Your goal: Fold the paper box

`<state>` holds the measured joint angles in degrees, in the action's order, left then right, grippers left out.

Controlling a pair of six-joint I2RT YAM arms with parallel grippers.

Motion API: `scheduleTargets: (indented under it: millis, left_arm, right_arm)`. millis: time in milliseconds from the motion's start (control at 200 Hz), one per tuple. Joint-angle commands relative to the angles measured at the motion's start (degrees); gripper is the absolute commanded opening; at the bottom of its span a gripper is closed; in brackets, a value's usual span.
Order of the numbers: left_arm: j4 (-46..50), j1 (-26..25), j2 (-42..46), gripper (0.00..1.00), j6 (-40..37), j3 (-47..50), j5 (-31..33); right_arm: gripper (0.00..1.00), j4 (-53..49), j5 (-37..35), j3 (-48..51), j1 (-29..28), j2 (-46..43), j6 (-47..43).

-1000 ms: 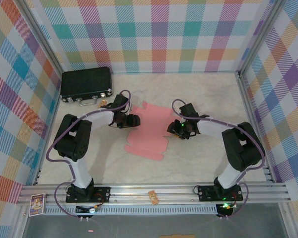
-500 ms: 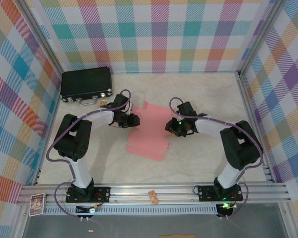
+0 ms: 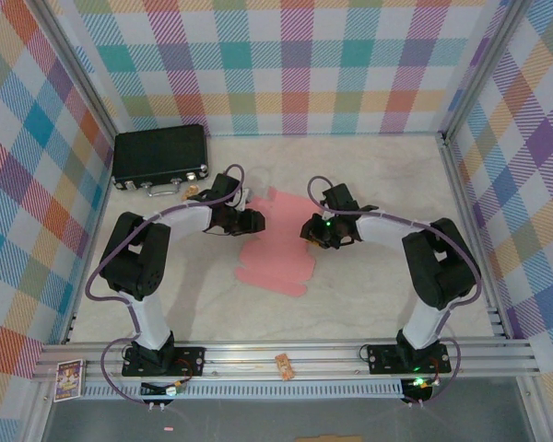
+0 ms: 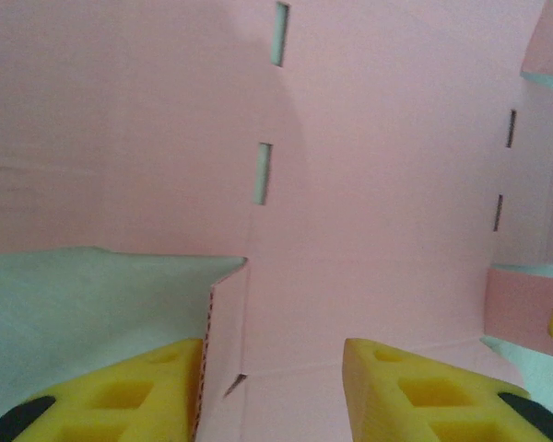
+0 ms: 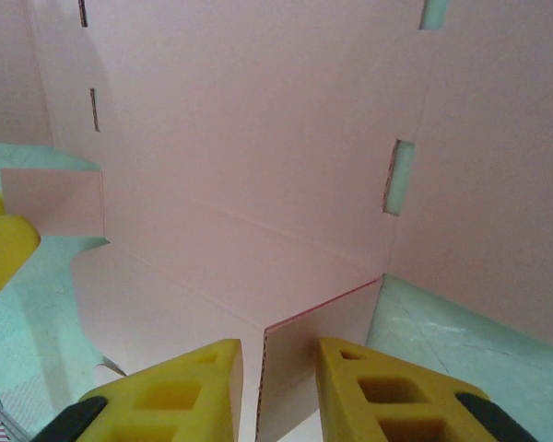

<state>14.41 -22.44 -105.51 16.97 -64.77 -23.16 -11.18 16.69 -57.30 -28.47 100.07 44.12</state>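
Observation:
The paper box (image 3: 275, 250) is a flat salmon-pink die-cut sheet lying mid-table. My left gripper (image 3: 250, 221) is at its left edge and my right gripper (image 3: 311, 230) at its right edge. In the left wrist view the pink sheet (image 4: 378, 184) lies below my left gripper (image 4: 272, 368). Its jaws stand apart, and a small raised flap (image 4: 223, 341) leans against the inner face of the left finger (image 4: 129, 391). In the right wrist view a flap (image 5: 313, 354) of the sheet (image 5: 258, 138) stands upright inside my right gripper (image 5: 276, 368). That gripper's narrow jaws leave a slit beside the left finger (image 5: 166, 396).
A black hard case (image 3: 159, 157) with metal latches lies at the back left, close behind the left arm. Checked walls enclose the table on three sides. An aluminium rail (image 3: 350, 354) runs along the near edge, with a small card (image 3: 67, 379) at its left end.
The right gripper has moved left and slightly back onto the sheet's right edge, and its jaws have narrowed around a flap. The left gripper has edged right, its jaws narrower than a second ago.

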Motion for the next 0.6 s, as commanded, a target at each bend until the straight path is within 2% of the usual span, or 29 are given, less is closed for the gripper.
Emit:
scheduleTargets:
  millis: [0, 115, 595]
  left_arm:
    - [0.03, -1.11, 1.92, 0.45, -1.37, -2.23, -2.03]
    - [1.03, -1.77, 1.39, 0.48, -2.26, -3.08, -2.55]
    - [3.08, -3.18, -1.3, 0.46, -2.81, -5.36, -2.08]
  right_arm:
    - [0.28, 0.53, 1.33, -1.57, -0.59, 1.24, -1.05]
    - [0.29, 0.5, 1.42, -2.16, -0.62, 2.13, -1.03]
    - [0.31, -0.02, 2.18, -4.2, -0.8, 4.0, -1.89]
